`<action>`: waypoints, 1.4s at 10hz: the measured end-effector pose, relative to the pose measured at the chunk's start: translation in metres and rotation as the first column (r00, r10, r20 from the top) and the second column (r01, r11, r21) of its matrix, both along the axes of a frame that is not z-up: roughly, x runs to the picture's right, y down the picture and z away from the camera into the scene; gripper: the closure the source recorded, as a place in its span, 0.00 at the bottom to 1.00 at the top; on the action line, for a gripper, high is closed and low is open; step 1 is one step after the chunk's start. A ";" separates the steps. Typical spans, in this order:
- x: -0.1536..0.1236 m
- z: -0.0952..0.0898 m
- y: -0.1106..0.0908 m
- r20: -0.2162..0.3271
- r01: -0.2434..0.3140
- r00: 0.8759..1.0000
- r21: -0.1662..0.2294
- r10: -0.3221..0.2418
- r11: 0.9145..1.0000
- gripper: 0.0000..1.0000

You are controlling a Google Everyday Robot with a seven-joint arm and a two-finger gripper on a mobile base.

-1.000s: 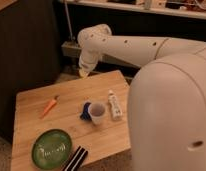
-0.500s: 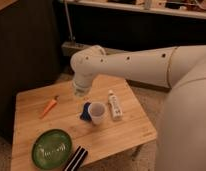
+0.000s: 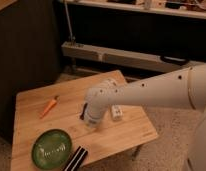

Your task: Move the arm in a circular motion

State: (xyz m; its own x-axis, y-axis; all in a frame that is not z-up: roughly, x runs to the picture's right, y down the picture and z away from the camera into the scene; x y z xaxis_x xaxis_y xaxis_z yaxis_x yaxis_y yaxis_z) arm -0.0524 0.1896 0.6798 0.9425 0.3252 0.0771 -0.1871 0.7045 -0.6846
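The arm [image 3: 151,92] is a thick, glossy white tube reaching in from the right edge across the wooden table [image 3: 128,131]. Its bulbous joint [image 3: 99,98] hangs over the table's middle. From that joint a short segment points down, ending in the gripper [image 3: 89,119] well above the tabletop, right of the carrot and above the green plate. The gripper's end is blurred against the wood.
An orange carrot [image 3: 50,105] lies left of the joint. A green plate [image 3: 52,148] sits at the front left, with a black object [image 3: 78,157] at the front edge. A small white item [image 3: 116,112] lies under the arm. A dark shelf unit [image 3: 146,35] stands behind.
The arm has swung forward and down, from the table's far edge to over its middle. The white cup seen earlier is now hidden behind the arm.
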 end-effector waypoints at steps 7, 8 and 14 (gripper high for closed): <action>0.156 0.042 -0.041 -0.247 -0.257 0.935 0.016 0.253 0.966 0.97; 0.176 0.053 -0.058 -0.282 -0.290 0.916 0.028 0.286 0.957 0.97; 0.241 0.090 -0.142 -0.444 -0.402 0.799 0.107 0.406 0.909 0.97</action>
